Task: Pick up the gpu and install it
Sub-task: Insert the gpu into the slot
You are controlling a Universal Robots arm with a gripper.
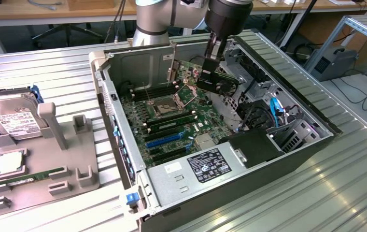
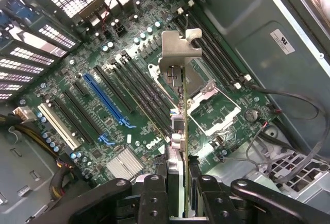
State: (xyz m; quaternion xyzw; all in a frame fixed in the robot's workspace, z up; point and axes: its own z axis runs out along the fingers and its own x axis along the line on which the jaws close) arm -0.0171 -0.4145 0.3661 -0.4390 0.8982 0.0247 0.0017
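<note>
1. While the black two-fingered claw [image 2: 178, 195] hangs inside the open grey computer case [image 1: 287, 159], it is clamped on the gpu [image 2: 178, 110], a thin dark flat card with a silvery metal bracket [image 2: 179, 49] at its far end.
2. Its black fingers [image 2: 154, 195] press the card from both sides, and the wrist view sees the card edge-on, running away from the claw to the bracket.
3. In the exterior view the claw [image 1: 209, 72] holds the gpu [image 1: 225, 84] raised over the green motherboard [image 1: 170, 121], close to the square silver processor socket [image 1: 170, 104] and not seated in any slot.
4. Below the card in the wrist view lie rows of long black slots and one long blue slot [image 2: 105, 103].
5. A silver box with a black label [image 1: 206, 166] sits at the near end of the case.
6. The case lies on its side on the ribbed metal tabletop [image 1: 338, 193].
7. Well apart, at the exterior view's left, a grey moulded holder [image 1: 74, 159] carries a boxy silver hard drive [image 1: 13, 118], a square silver chip [image 1: 8, 164] and a slim green memory stick [image 1: 32, 176].
</note>
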